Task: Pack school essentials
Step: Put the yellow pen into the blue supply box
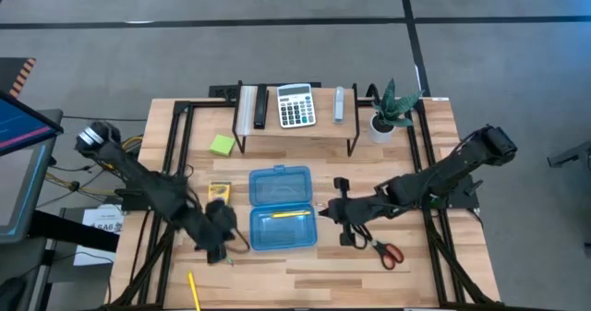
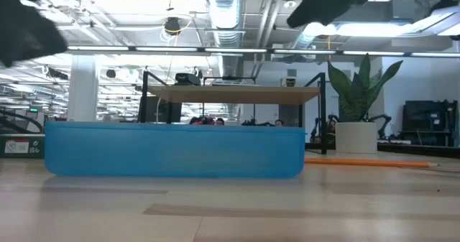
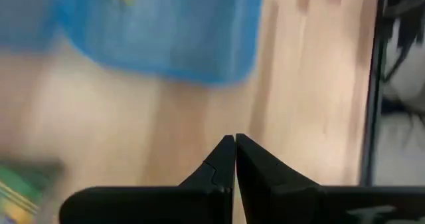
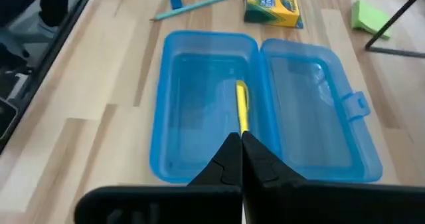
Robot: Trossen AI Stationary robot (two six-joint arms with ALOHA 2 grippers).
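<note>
Right hand (image 4: 240, 139) above translucent pencil box (image 4: 199, 104)

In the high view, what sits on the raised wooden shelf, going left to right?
White flat box → black slim remote-like device → grey-white calculator → small grey stick-shaped item; the potted green plant stands just past the shelf's right end.

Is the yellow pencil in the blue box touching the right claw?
Apart. In the low view the right gripper sits well above the blue box's rim, open air separating it from the pencil.
</note>
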